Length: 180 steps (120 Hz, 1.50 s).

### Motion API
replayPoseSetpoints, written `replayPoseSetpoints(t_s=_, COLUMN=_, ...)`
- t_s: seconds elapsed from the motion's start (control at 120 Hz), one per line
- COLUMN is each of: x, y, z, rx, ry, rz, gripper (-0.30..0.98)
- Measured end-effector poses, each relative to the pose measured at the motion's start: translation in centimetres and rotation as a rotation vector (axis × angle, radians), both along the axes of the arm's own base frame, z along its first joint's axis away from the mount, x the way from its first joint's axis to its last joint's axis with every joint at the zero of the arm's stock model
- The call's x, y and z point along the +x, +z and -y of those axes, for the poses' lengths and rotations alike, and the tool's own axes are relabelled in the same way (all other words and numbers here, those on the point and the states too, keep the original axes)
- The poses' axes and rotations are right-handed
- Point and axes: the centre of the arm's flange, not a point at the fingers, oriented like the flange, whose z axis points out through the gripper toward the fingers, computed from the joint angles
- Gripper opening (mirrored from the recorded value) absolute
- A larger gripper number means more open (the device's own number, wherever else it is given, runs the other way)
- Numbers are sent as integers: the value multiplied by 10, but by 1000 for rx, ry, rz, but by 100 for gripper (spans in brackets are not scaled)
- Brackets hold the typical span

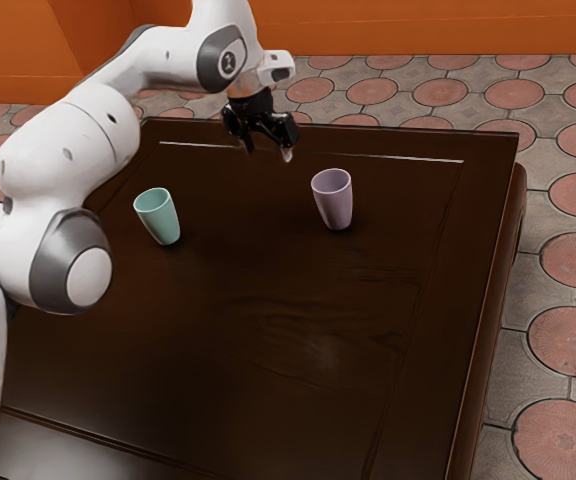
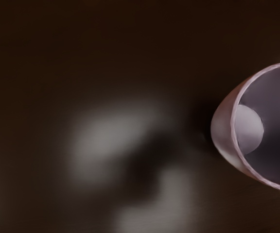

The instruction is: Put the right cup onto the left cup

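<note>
Exterior view: the hand (image 1: 268,150) hangs above the tabletop (image 1: 218,330), fingers spread wide. The purple cup (image 1: 334,208) stands upright, lower than the hand and toward this view's right; the green cup (image 1: 161,222) stands toward its left.

mint cup (image 1: 162,225), mauve cup (image 1: 335,206) — wide passage between

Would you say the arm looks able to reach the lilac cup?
Probably yes: the gripper hangs open above the table, and nothing seems to stand between it and the upright lilac cup.
</note>
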Motion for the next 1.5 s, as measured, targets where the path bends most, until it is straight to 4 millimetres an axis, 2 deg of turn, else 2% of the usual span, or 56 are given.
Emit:
replayPoseSetpoints(t_s=0.067, x=-2, y=9, z=17, rx=-26, ry=-15, rz=18, gripper=67)
replayPoseSetpoints(t_s=0.167, x=-3, y=5, z=36, rx=-48, ry=-28, rz=18, gripper=67)
replayPoseSetpoints(t_s=0.333, x=3, y=-34, z=70, rx=-79, ry=-50, rz=-8, gripper=67)
replayPoseSetpoints(t_s=0.525, x=21, y=-53, z=107, rx=-94, ry=-73, rz=46, gripper=67)
replayPoseSetpoints(t_s=0.658, x=23, y=-91, z=114, rx=-91, ry=-69, rz=4, gripper=67)
replayPoseSetpoints(t_s=0.825, x=24, y=-107, z=115, rx=-90, ry=-57, rz=-13, gripper=66)
replayPoseSetpoints(t_s=0.9, x=25, y=-122, z=113, rx=-82, ry=-49, rz=-29, gripper=65)
replayPoseSetpoints(t_s=0.958, x=25, y=-129, z=112, rx=-77, ry=-44, rz=-35, gripper=72)
replayPoseSetpoints(t_s=1.075, x=25, y=-134, z=111, rx=-75, ry=-37, rz=-42, gripper=32)
replayPoseSetpoints(t_s=1.167, x=26, y=-127, z=108, rx=-74, ry=-31, rz=-34, gripper=13)
replayPoseSetpoints(t_s=1.3, x=26, y=-119, z=103, rx=-67, ry=-23, rz=-30, gripper=0)
replayPoseSetpoints(t_s=1.5, x=25, y=-121, z=102, rx=-60, ry=-17, rz=-41, gripper=-7)
